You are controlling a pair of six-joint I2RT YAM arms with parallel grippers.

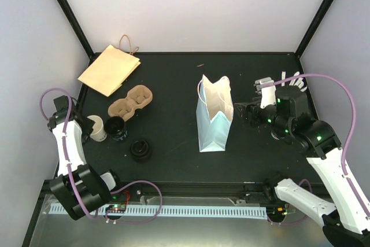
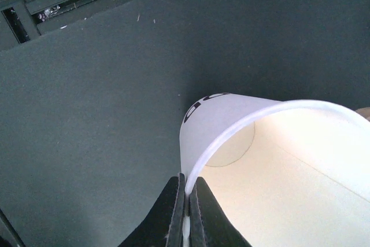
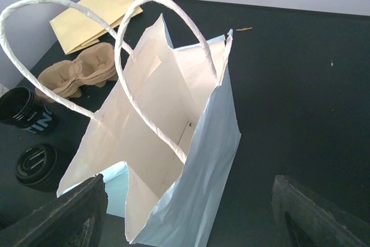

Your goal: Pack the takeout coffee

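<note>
We are looking down on a black counter (image 1: 173, 79) where the largest thing, a pale blue paper bag (image 1: 211, 134), is standing upright near the middle with its mouth gaping and its white handles arching over it, presumably so that a cup can go straight down into it. The right fingers (image 3: 69, 215) are hanging wide apart and empty just beside the bag's rim, on its right. We are judging that they are posted there to steady or spread the opening rather than to grasp anything. A flat kraft bag (image 1: 108, 69) is lying at the far left corner, well apart from the work, and a moulded cardboard cup carrier (image 1: 130, 102) is lying near it; both seem to be sitting out of the way as spares. At the left edge of the counter the left fingers (image 2: 173, 212) are pinching shut on the rim of the white paper cup (image 2: 219, 120), one finger on each side of the wall, a hold that is sparing the thin body from crushing. We are taking this cup for the takeout coffee, though it is wearing no lid and its inside is showing bare. We cannot tell whether its base is touching the counter. A black cup (image 1: 115, 126) is standing just beside it, and a short pile of black lids (image 1: 141, 150) is sitting nearer the arms, handy for capping, a step we are judging not yet done.
</note>
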